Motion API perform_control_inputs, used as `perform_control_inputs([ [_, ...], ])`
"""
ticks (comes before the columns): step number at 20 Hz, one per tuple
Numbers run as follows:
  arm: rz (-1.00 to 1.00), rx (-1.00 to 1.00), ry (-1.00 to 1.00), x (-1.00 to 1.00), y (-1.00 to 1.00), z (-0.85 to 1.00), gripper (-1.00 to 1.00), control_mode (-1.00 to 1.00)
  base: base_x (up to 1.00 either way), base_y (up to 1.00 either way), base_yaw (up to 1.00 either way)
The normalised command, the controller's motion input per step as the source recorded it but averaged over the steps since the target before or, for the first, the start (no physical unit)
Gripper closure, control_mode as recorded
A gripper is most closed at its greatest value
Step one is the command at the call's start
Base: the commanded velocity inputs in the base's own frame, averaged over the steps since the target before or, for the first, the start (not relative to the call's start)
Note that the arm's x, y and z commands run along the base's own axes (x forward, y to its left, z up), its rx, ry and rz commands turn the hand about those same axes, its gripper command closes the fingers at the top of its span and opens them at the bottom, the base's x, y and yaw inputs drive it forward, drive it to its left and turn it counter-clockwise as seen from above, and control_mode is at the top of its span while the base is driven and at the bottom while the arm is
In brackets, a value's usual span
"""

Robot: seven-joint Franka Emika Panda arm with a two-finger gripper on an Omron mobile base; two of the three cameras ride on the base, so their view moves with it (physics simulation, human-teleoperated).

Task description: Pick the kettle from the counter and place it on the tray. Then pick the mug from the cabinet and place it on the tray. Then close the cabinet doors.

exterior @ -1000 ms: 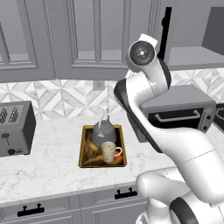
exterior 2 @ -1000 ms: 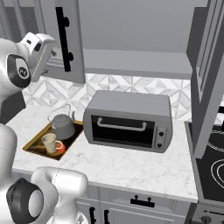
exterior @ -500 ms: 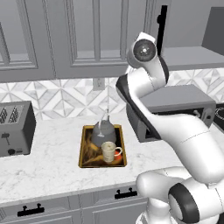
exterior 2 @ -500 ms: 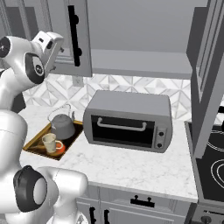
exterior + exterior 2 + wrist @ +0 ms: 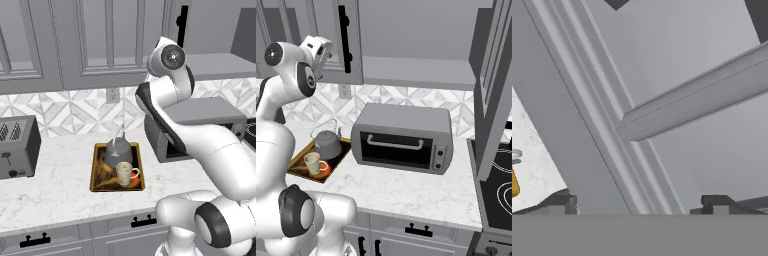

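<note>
While the small squat dark-grey metal kettle (image 5: 327, 144) and the small mottled cream mug (image 5: 312, 162) both sat on the flat golden-rimmed tray (image 5: 295, 168) at the left of the white marble-patterned counter (image 5: 406, 187), only the doors appeared to be left of the task. Up and just right of the tray, the two-finger gripper (image 5: 320, 48) hung high at the level of the grey upper wall cabinet (image 5: 416, 72), close against the left-hand tall grey panelled door (image 5: 331, 30). In the hand view the gripper (image 5: 639, 205) had its dark tips spread wide with nothing between them, and the door's moulding filled the space just ahead, so the hand was empty and faced the panel at near range.

That left door carried its long black bar handle (image 5: 345, 37) upright, just right of the gripper, with the long axis running vertically. Whether that door still stood ajar, and how far, could not be told with confidence from either base view. Further right lay the open cabinet with its plain grey shelf, above the large grey toaster oven (image 5: 401, 140). At the far right, well apart from the gripper, the second grey panelled door (image 5: 496, 85) stood swung out toward the cameras. Judged from this, the left door was by far the nearer one, and if it was already pushed shut, backing off and going to the right door would be the natural next move, with the right door demanding a long reach across the opening
</note>
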Motion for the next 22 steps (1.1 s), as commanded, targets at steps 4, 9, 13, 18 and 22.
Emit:
perform_control_inputs([
  [4, 0.14, -0.01, 0.04, 0.20, 0.00, -0.13, -1.00, -1.00, 0.00, 0.00, 0.00],
  [9, 0.23, 0.00, 0.06, -0.03, 0.09, -0.02, -1.00, -1.00, 0.00, 0.00, 0.00],
  [13, 0.18, -0.01, 0.00, -0.33, 0.28, 0.00, -1.00, -1.00, 0.00, 0.00, 0.00],
  [18, 0.06, 0.00, 0.00, -0.61, 0.21, 0.01, -1.00, -1.00, 0.00, 0.00, 0.00],
  [22, -0.08, 0.00, 0.00, -0.76, 0.00, 0.12, -1.00, -1.00, 0.00, 0.00, 0.00],
])
